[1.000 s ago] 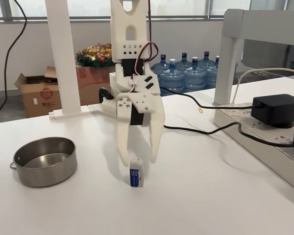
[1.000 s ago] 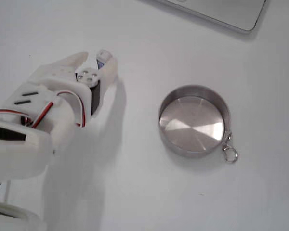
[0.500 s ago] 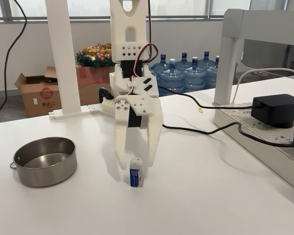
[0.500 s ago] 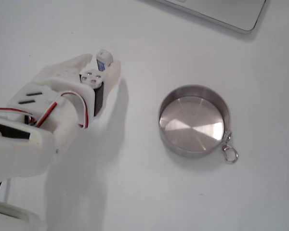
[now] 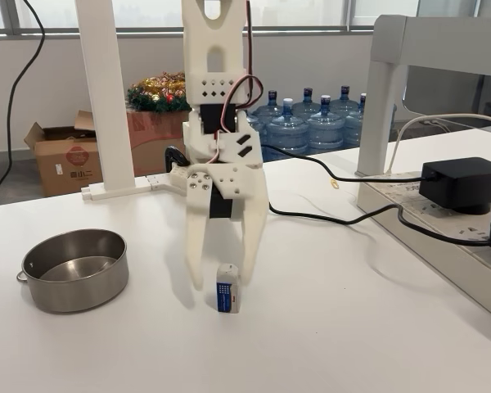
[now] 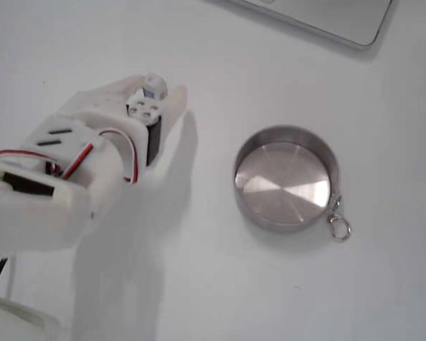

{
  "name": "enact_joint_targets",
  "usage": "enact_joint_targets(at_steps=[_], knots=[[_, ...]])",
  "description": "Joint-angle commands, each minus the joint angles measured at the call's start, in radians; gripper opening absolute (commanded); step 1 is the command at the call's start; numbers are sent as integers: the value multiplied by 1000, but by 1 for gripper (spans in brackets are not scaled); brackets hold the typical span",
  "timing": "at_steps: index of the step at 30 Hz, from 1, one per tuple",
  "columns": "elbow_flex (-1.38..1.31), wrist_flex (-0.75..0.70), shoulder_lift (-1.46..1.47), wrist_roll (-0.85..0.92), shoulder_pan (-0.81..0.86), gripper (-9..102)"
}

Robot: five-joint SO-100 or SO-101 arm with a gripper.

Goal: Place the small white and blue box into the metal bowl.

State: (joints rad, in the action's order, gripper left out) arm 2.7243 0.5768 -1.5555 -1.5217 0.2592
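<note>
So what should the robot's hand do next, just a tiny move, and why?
Probably ease the hand slightly lower and pinch shut. The small white and blue box stands on the table between its open fingers, not gripped yet, and the metal bowl sits empty off to the side.

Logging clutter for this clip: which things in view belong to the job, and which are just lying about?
Belongs to the job:
small white and blue box, upright on the table
metal bowl, empty
gripper, open, straddling the box

Lying about:
black power adapter on the power strip
black cable
water bottles
cardboard box
</note>
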Motion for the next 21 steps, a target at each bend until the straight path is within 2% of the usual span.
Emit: enact_joint_targets(at_steps=[1, 21], knots=[[-40, 18, 6, 8, 3, 19], [-52, 18, 34, 8, 26, 18]])
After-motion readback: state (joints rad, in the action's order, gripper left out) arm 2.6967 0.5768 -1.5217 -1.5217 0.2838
